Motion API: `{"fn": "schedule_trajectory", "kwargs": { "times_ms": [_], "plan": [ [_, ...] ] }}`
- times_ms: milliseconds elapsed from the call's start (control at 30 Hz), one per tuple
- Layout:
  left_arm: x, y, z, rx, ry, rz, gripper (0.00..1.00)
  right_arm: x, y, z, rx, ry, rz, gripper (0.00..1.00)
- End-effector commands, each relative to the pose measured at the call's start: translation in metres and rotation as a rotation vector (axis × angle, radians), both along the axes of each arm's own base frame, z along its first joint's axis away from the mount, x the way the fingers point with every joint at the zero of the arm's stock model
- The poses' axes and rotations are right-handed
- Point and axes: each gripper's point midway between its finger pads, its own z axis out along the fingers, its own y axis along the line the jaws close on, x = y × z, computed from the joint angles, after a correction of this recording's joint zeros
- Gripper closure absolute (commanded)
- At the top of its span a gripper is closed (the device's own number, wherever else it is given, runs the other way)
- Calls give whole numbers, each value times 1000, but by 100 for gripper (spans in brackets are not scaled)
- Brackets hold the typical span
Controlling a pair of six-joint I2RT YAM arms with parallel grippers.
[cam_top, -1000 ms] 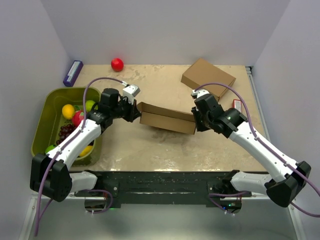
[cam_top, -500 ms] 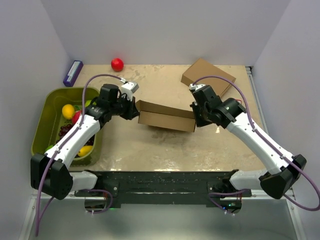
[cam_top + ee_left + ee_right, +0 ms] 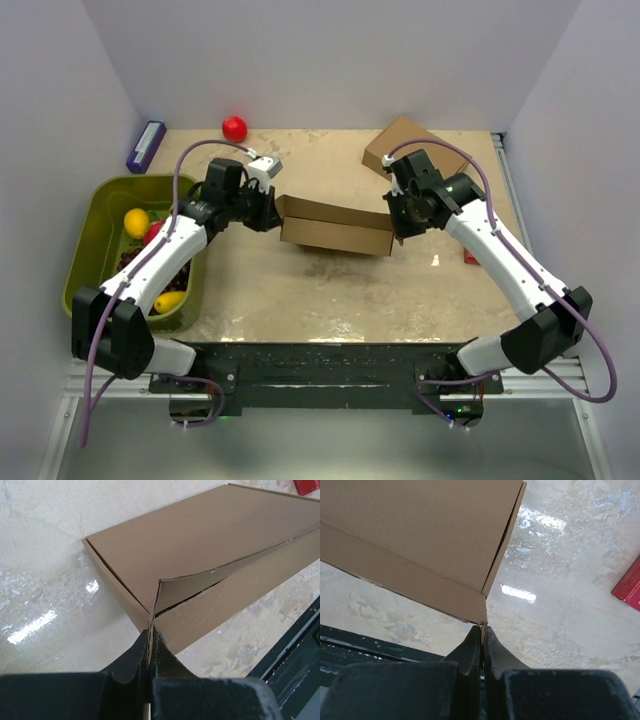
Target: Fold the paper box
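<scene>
Left gripper is seen closed on the left end of the paper box, its two fingers pressed together with a thin cardboard flap edge pinched between them; in the left wrist view the gripper is shown clamped on the corner where that flap rises from the paper box. Right gripper is closed in the same way on the right end. In the right wrist view its tips are pinched on the near right corner of the paper box, and no gap is left between the fingers.

The paper box is held between the two grippers near the middle of the table, as a shallow brown carton lying with its long side running left to right. Its left-end flap is bent up and stands slightly open from the side wall.

A second brown carton is seen at the far right, partly covered by the right arm. A red ball lies at the far edge. A small blue box lies at the far left. A green bin holding fruit sits on the left. A red object lies on the table just beside the right arm.
</scene>
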Motion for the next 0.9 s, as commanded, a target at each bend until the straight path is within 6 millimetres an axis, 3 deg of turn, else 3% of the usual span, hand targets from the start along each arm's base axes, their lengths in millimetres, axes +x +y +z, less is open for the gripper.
{"fn": "schedule_trajectory", "kwargs": {
  "times_ms": [0,167,467,633,867],
  "plan": [
    [-6,-27,34,-106,-20,-117,100,9,38,19,150,-12,124,100],
    [-9,-30,45,-112,7,-144,100,3,42,29,170,30,137,100],
    [-29,-35,51,-149,97,-202,100,-12,48,21,235,161,150,100],
    [-36,-41,69,-201,97,-236,100,-17,61,27,330,216,167,100],
    [-31,-43,80,-211,79,-248,100,-8,59,31,365,223,142,100]
  ]
}}
